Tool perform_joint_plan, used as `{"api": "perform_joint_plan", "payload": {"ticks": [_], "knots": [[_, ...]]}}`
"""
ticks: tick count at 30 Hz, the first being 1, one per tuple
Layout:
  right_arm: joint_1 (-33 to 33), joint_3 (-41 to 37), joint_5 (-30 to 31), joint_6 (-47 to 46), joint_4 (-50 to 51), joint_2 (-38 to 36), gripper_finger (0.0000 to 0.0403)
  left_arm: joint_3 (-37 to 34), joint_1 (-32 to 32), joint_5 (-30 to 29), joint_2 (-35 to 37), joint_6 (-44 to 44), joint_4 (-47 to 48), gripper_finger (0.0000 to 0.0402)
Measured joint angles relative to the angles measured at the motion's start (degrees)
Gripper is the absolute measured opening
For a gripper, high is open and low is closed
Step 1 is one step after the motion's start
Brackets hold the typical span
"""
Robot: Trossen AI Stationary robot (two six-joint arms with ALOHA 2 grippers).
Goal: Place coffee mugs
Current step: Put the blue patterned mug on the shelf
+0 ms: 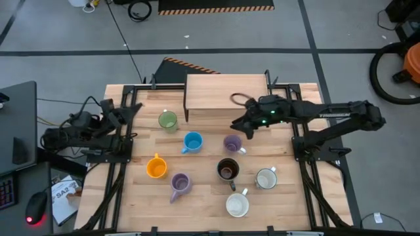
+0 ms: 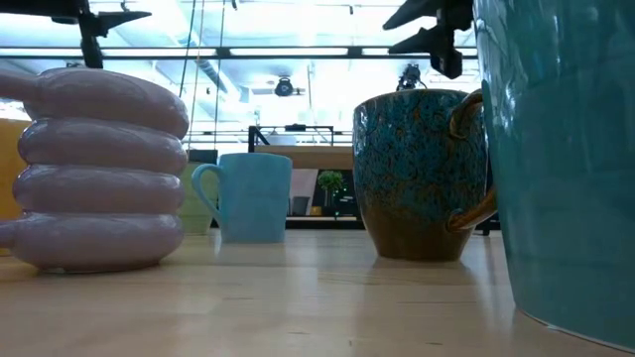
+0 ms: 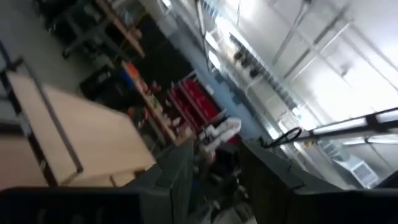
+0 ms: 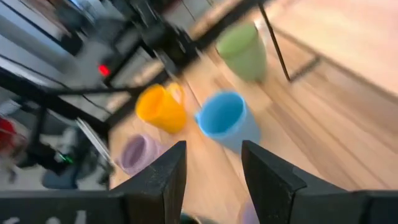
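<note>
Item: eight coffee mugs, all upright on the table (image 1: 210, 196).

Right gripper (image 1: 237, 124): held above the table with nothing between its fingers, which are seen spread apart in the right wrist view. The lilac mug (image 1: 232, 143) stands just beside and below it, nearest of all. Beyond that mug, farther from the gripper, the dark brown mug (image 1: 228, 169) is placed, with the cream mug (image 1: 266, 177) and the white mug (image 1: 237, 204) farther off again.

Ahead of the right gripper, toward the left arm, the blue mug (image 4: 225, 118), the green mug (image 4: 242, 48), the orange mug (image 4: 159, 107) and the second lilac mug (image 4: 138, 152) are found.

Left gripper (image 1: 125, 113): parked at the table's left edge, well apart from every mug; its fingers are partly spread. The right arm is judged the nearer for the next pick, the lilac mug being the likely object.

Surface: pale wood planks, with a raised wooden block (image 1: 226, 95) behind the right gripper. Room: grey floor, workshop shelving beyond.
</note>
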State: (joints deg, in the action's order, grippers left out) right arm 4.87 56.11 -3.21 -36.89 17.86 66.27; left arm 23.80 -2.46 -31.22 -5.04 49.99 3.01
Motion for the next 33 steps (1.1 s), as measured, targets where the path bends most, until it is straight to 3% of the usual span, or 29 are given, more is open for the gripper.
{"api": "perform_joint_plan", "payload": {"ticks": [11,20,27,33], "knots": [[-2.39,14.79,0.25,-3.21,18.61,13.24,0.0159,8.95,-0.01,6.11,-9.74,1.41,13.1,0.0129],[-10.15,23.45,-2.22,-7.34,41.63,16.13,0.0159,18.67,0.0,11.78,-17.26,-1.34,24.11,0.0128],[-19.82,23.5,-4.94,-18.19,48.21,15.94,0.0159,21.85,-0.04,11.81,-19.6,-7.98,23.95,0.0128],[-29.48,23.5,-2.97,-20.6,46.96,17.15,0.0159,22.16,-0.02,8.87,-19.78,-9.23,23.72,0.0128]]}}
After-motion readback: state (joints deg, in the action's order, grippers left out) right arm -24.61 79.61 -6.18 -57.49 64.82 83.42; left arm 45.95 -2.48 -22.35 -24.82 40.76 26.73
